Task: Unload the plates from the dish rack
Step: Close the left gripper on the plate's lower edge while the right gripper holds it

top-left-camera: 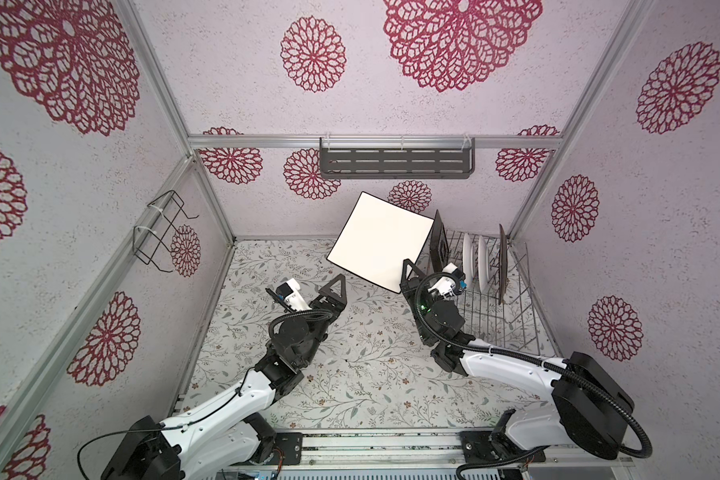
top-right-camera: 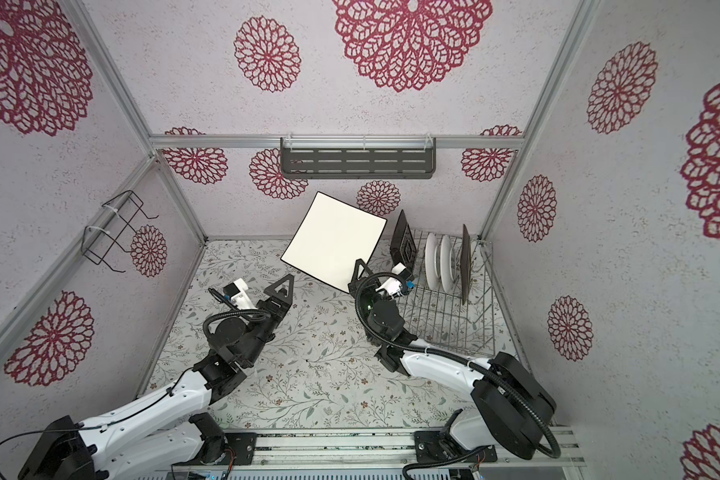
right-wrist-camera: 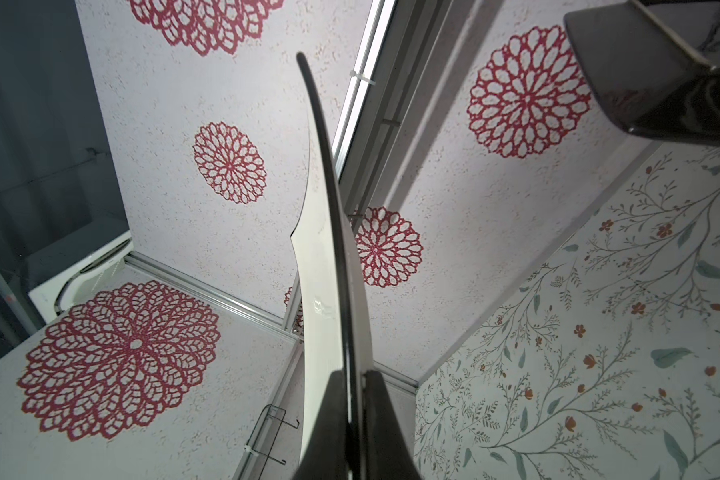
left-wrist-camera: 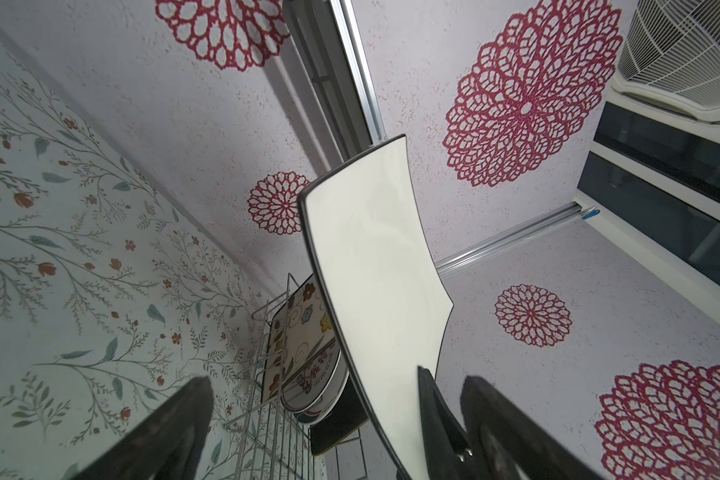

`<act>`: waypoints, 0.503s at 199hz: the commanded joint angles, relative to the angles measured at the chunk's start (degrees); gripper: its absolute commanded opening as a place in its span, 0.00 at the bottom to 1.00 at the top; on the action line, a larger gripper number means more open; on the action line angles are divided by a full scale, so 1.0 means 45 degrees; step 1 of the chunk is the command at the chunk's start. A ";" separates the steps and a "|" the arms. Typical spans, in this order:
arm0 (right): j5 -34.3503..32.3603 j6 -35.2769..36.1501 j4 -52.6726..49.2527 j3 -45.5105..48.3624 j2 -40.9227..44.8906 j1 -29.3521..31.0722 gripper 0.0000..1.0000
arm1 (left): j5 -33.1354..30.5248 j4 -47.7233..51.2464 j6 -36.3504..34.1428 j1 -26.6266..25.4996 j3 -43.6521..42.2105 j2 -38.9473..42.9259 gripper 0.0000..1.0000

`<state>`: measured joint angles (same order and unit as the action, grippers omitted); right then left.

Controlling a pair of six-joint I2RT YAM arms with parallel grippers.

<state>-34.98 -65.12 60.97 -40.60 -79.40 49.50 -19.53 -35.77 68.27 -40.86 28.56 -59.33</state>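
A white plate [top-left-camera: 381, 239] is pinched at one edge by the right gripper [top-left-camera: 407, 271] and held in the air just beside the rack [top-left-camera: 495, 320]. More plates [top-left-camera: 474, 259] are stood upright in the rack. The left gripper [top-left-camera: 306, 292] is spread wide and empty, farther from the rack.

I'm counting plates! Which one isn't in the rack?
The plain white square plate: the right pincer holds it up by its edge, while the other plates stand in the dish rack.
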 commanded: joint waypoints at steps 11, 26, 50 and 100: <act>-0.0826 -0.1453 0.3937 0.0199 0.1056 0.0170 0.00 | 0.0937 -0.1305 0.0260 -0.0300 0.0354 -0.0806 1.00; -0.1025 -0.1281 0.3533 0.0411 0.1327 0.0251 0.00 | 0.0852 -0.1445 0.0131 -0.0597 0.0510 -0.1257 1.00; -0.1171 -0.1306 0.4147 0.0829 0.1322 0.0388 0.00 | 0.0552 -0.2276 0.0149 -0.0744 0.0451 -0.1891 0.99; -0.1152 -0.1516 0.4402 0.0782 0.1016 0.0670 0.00 | 0.0632 -0.2598 0.0044 -0.0705 0.0963 -0.2584 0.97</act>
<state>-39.97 -68.75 64.55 -33.26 -78.24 51.27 -17.23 -44.31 69.08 -43.92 30.04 -70.19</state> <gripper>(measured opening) 0.092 0.968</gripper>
